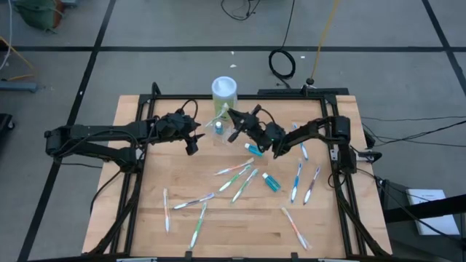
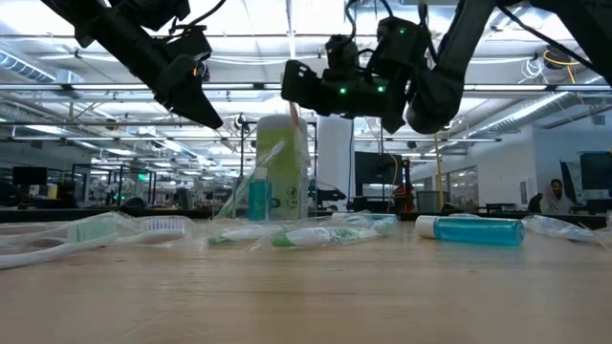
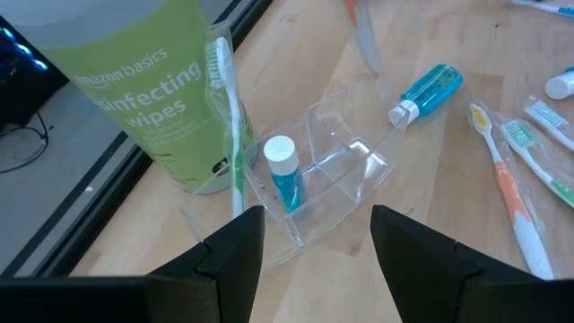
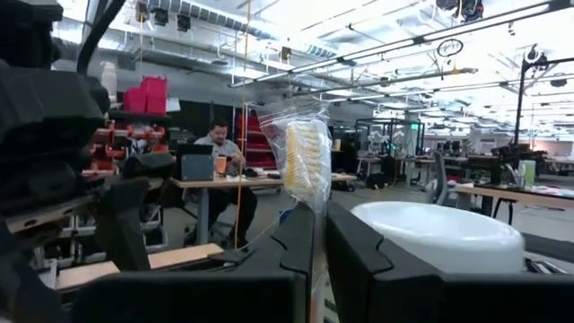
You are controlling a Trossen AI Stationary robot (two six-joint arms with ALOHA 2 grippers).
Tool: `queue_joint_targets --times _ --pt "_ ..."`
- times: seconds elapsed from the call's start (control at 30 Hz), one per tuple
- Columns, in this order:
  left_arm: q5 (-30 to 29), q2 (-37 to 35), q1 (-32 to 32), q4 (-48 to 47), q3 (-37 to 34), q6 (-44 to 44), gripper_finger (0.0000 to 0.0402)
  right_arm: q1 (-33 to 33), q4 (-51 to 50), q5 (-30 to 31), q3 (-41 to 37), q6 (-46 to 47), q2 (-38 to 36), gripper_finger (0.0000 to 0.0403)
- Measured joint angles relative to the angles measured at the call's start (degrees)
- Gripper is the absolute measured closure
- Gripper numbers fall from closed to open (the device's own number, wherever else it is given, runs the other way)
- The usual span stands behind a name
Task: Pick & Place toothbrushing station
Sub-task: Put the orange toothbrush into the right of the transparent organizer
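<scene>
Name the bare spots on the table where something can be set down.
Bare wood: the near-left corner beside the left-hand toothbrush, and the far-right corner. Crowded: mid-table, around the clear holder, wipes canister and scattered toothbrushes.

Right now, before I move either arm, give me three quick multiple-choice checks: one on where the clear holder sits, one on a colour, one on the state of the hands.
1. Where is the clear toothbrush holder?
A. Right beside the green wipes canister
B. At the table's front edge
C. Inside the right hand

2. What colour is the lid of the wipes canister?
A. Blue
B. White
C. Green

3. How do the two hands stand?
A. Both open
B. Left hand open, right hand shut on a wrapped toothbrush
C. Left shut, right open

Answers:
1 A, the left wrist view shows the holder next to the canister.
2 B, the high view shows a white top.
3 B, left fingers stand apart over the holder; right fingers pinch the toothbrush's wrapper.
</scene>
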Motion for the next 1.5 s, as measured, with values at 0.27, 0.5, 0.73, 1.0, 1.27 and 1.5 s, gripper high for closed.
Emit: queue_joint_targets --times 0.27,0.5,0.73,1.0,1.27,1.5 --pt "0.0 0.0 0.0 0.0 0.0 -1.6 0.0190 -1.9 -2.7 0.0 0.6 0.5 0.4 0.0391" --pt "0.0 0.0 0.0 0.0 0.0 -1.6 0.0190 -4.0 -5.4 -4.1 0.6 9.1 0.4 0.0391" --pt "0.0 0.0 0.0 -0.1 0.0 -1.6 0.0190 -4.5 -11.8 -7.3 0.6 8.2 0.4 0.0390" --pt "0.0 0.0 0.0 -0.1 0.0 -1.6 0.0190 -4.3 -15.3 -7.4 0.6 7.1 0.3 0.0362" --pt "0.0 0.0 0.0 -0.1 0.0 -1.7 0.0190 -3.1 -19.1 -0.7 0.6 8.6 0.3 0.0311" --pt "0.0 0.0 0.0 -0.1 0.0 -3.2 0.0190 -0.2 -20.8 1.9 0.6 6.4 0.2 0.0262"
